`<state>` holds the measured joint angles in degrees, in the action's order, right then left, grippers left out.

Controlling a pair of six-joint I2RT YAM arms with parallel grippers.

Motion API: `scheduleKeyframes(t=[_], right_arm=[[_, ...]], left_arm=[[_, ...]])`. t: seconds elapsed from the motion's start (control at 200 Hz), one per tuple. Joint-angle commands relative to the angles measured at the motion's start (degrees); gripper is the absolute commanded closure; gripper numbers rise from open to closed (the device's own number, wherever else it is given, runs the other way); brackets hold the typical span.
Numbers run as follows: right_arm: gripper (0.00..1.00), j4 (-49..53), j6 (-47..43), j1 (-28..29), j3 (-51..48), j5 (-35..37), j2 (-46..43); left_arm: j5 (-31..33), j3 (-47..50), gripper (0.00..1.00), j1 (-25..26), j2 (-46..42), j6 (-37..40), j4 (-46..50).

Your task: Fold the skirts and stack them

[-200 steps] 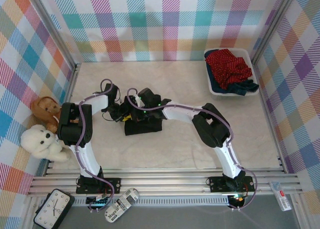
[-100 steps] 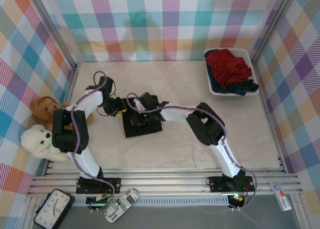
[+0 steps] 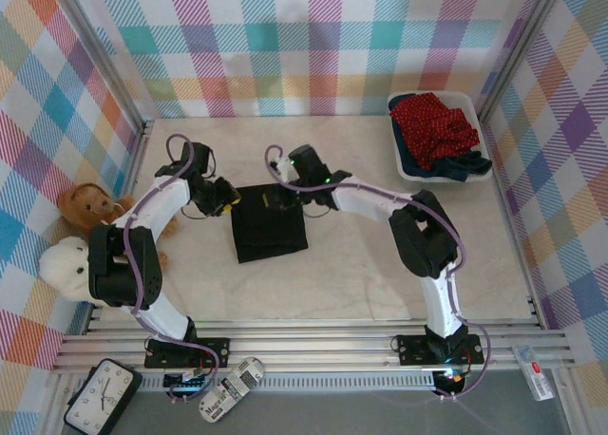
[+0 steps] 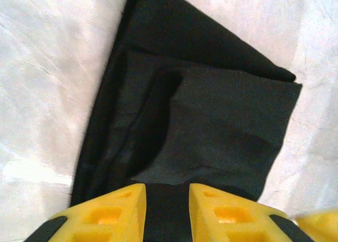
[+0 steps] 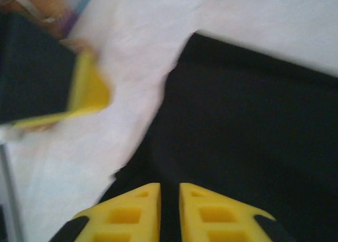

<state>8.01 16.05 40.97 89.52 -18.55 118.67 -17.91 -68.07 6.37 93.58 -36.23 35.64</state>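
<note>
At table (image 3: 380, 264) centre, folded black skirt (image 3: 270, 231)

Black skirt (image 3: 271, 228) folded flat, centre; red dotted skirt (image 3: 432, 123) heaped far right over dark, possibly denim, cloth (image 3: 465, 166).

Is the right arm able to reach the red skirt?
Probably yes: the red skirt lies uncovered in the white basket on that arm's side, nothing between them, though the right gripper is at the black skirt.
</note>
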Motion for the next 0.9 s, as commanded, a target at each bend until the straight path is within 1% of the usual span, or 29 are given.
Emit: scheduleKeyframes(t=[0.0, 0.09, 0.195, 0.33, 0.42, 0.445, 0.485, 0.535, 0.575, 0.625, 0.665, 0.715, 0.79, 0.805, 0.83, 0.87, 0.895], right_arm=[[0.90, 8.28, -5.28, -2.01, 6.07, 3.90, 5.63], [0.96, 13.61, -10.04, -2.38, 13.45, 4.60, 10.81], [0.98, 21.10, -12.18, -2.43, 23.11, 5.64, 16.99], [1.00, 30.92, -9.13, -2.65, 33.55, 11.11, 24.06], [1.00, 34.83, -5.82, -3.72, 34.05, 14.63, 25.62], [1.00, 35.84, -4.50, -4.30, 33.65, 15.20, 25.68], [1.00, 37.31, -2.43, -5.17, 32.17, 15.85, 25.26], [1.00, 37.91, 0.13, -6.09, 28.69, 15.99, 23.61], [1.00, 37.29, 2.54, -6.57, 24.47, 15.77, 21.24], [1.00, 35.22, 6.03, -7.03, 17.91, 13.66, 17.14], [1.00, 31.17, 9.72, -6.96, 11.45, 11.38, 13.11], [1.00, 24.96, 16.66, -6.72, 2.55, 5.53, 7.59], [1.00, 9.32, 28.03, -5.40, -10.63, -2.26, -0.60], [0.98, 6.56, 29.78, -5.19, -12.68, -2.96, -1.95], [0.93, 3.18, 31.53, -4.96, -15.15, -3.10, -4.09], [0.84, 1.59, 32.70, -5.13, -16.97, -0.49, -6.72], [0.80, 1.88, 32.04, -5.64, -17.32, 1.60, -8.36]], left_arm=[[-4.76, 2.35, 0.73, 4.00, 0.23, -5.89, -5.18], [-2.73, 5.05, 0.73, 6.12, 0.63, -8.22, -7.15], [0.03, 9.43, 0.74, 6.26, 1.15, -9.24, -7.94], [3.06, 13.47, 0.74, 5.83, 2.55, -6.69, -6.17], [4.04, 15.25, 0.74, 4.52, 3.40, -4.27, -5.66], [4.11, 15.43, 0.72, 4.21, 3.73, -3.51, -5.91], [4.85, 15.08, 0.71, 3.92, 4.73, -1.92, -5.57], [7.38, 13.57, 0.71, 4.08, 6.43, 0.66, -4.12], [9.01, 12.09, 0.71, 4.17, 7.97, 2.77, -3.19], [10.06, 9.78, 0.71, 4.17, 9.87, 5.14, -2.52], [9.92, 7.45, 0.69, 4.18, 11.21, 6.93, -2.42], [9.14, 3.77, 0.66, 4.22, 12.79, 9.28, -1.85], [7.25, -2.58, 0.61, 4.35, 14.10, 12.20, -0.14], [7.00, -3.72, 0.60, 4.43, 14.12, 12.52, 0.23], [6.89, -5.59, 0.58, 4.59, 13.97, 13.10, 0.91], [7.19, -7.96, 0.55, 4.86, 13.31, 13.71, 1.68], [7.29, -9.14, 0.53, 5.08, 12.74, 13.83, 1.96]])
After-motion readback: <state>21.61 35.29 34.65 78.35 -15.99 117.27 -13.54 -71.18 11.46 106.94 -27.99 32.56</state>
